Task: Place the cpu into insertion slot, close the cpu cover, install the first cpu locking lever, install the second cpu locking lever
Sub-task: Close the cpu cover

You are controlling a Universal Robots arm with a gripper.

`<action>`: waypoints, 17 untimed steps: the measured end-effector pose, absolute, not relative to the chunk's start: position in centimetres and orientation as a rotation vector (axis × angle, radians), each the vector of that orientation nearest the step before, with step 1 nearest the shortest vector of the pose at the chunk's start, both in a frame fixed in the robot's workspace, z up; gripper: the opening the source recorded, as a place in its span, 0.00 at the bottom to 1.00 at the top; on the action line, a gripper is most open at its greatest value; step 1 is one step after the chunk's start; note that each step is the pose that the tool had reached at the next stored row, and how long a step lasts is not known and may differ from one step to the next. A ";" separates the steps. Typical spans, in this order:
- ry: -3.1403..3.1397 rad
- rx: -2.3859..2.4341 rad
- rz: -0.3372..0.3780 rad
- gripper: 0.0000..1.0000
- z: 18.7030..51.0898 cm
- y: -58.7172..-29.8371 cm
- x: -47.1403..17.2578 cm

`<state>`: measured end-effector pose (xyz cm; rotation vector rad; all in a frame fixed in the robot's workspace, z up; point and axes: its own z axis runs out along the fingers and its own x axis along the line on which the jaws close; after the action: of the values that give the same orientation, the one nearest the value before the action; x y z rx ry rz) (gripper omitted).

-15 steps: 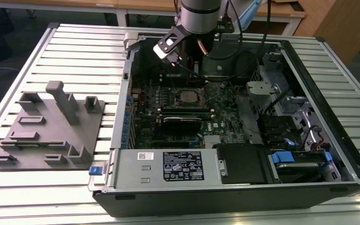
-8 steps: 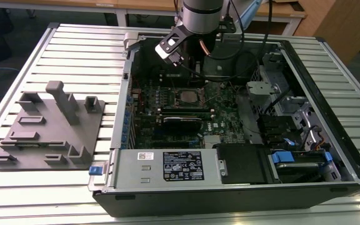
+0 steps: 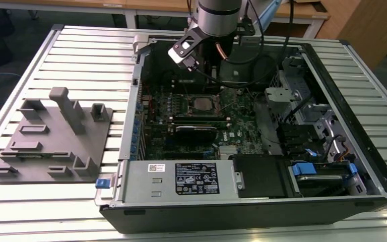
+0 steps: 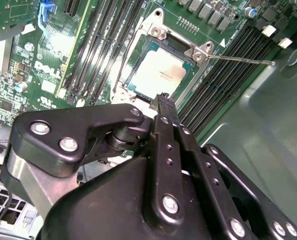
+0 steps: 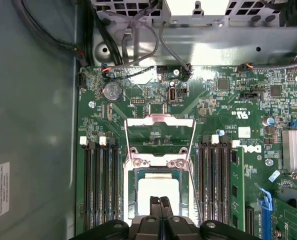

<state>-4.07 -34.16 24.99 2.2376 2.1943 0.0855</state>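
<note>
Currently, the slatted metal table (image 3: 79,50) is carrying two items side by side: an open case (image 3: 375,166) and, on the exterior view's left, a grey fixture plate (image 3: 46,151) with moulded blocks and pegs standing up from it.

- Case: lying on its side, lid off. It is holding a green board (image 5: 228,100), cable bundles and a labelled metal box along its near edge.
- Arm (image 3: 217,15): reaching down into the far end of the case.
- Board: carrying long black card slots (image 5: 101,185) on both sides of the socket.
- Insertion slot (image 5: 129,195): square recess with a silvery rim, sitting mid-board between the card slots.
- Cover (image 5: 161,119): thin silvery frame with a large window, standing swung up off the slot, hinged at its edge and not closed.
- Lever (image 4: 241,60): thin wire rod, sticking out free beside the slot, not latched.
- Cpu (image 5: 158,189): flat square chip with a dull pale grey top, lying level inside the slot, green substrate showing round its edge.
- Gripper (image 5: 160,199): black fingers pressed together with nothing between them, tips hanging right over the cpu in both wrist views. Whether they are touching it cannot be told.
</note>
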 end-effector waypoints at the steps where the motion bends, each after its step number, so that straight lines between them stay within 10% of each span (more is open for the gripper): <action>1: 2.194 2.238 0.086 0.11 25.0 -34.2 -3.9; 17: 2.194 2.238 0.086 0.11 25.0 -34.2 -2.0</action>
<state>-2.03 -34.16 24.98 2.2377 2.1942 0.0856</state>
